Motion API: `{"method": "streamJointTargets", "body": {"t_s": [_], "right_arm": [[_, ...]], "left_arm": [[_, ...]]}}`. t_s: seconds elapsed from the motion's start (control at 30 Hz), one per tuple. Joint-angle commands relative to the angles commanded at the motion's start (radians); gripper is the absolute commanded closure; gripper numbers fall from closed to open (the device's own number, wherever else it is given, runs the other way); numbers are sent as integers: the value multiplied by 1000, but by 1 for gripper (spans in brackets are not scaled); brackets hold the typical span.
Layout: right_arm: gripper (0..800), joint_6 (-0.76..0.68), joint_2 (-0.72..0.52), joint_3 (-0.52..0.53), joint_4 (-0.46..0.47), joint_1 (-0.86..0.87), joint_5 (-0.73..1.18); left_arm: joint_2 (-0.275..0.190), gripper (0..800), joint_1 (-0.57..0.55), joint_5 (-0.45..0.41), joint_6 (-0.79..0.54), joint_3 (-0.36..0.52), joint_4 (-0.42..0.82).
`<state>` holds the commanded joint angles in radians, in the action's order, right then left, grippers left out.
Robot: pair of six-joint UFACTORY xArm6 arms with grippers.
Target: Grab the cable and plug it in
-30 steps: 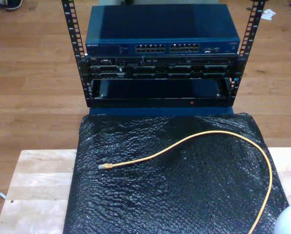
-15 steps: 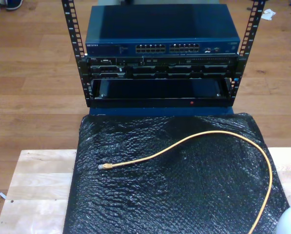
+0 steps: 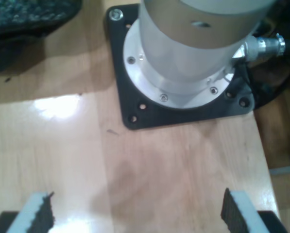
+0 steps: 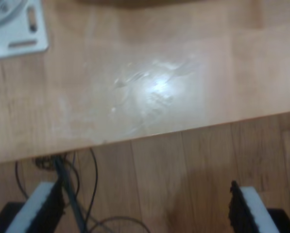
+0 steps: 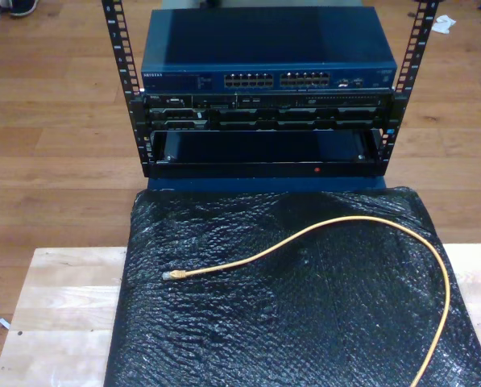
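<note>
My first pincer [image 3: 137,213] hangs wide open and empty over the wooden worktop [image 3: 174,170]; my second pincer [image 4: 147,211], equally spread and empty, hangs past the worktop's edge. The cable [image 5: 337,227] curves across the black mat [image 5: 304,322], plug [image 5: 169,276] toward the exterior view's left, below the network switch [image 5: 268,56].

Pale rounded shape gone, exterior view's lower right.

Cable [image 5: 337,230] curving across mat [image 5: 224,339], mat on table [image 5: 55,322], rack [image 5: 264,121] behind mat.
</note>
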<state>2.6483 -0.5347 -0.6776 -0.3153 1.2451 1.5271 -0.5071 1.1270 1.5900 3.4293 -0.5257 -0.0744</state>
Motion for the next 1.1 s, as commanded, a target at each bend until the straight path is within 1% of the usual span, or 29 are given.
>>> {"method": "streamJointTargets", "body": {"t_s": [0.17, 0.3, 0.43, 0.6, 0.7, 0.9, 1.1], "right_arm": [[0, -112, 58, -87, -68, -61, 75], [0, -178, 110, -160, -140, -114, 144], [0, -252, 141, -219, -187, -153, 199], [0, -301, 146, -252, -244, -199, 216], [0, -325, 146, -259, -258, -230, 218], [0, -387, 146, -275, -272, -296, 216], [0, -446, 146, -328, -318, -338, 216]], "left_arm": [[-6, 0, -78, 18, 80, -8, -6], [-5, 0, -120, 52, 123, -40, -64], [-2, 0, -155, 87, 149, -68, -100], [0, 0, -204, 92, 207, -95, -118], [-2, 0, -227, 97, 238, -103, -121], [2, 0, -250, 104, 258, -103, -140], [0, 0, -284, 104, 278, -103, -160]]}}
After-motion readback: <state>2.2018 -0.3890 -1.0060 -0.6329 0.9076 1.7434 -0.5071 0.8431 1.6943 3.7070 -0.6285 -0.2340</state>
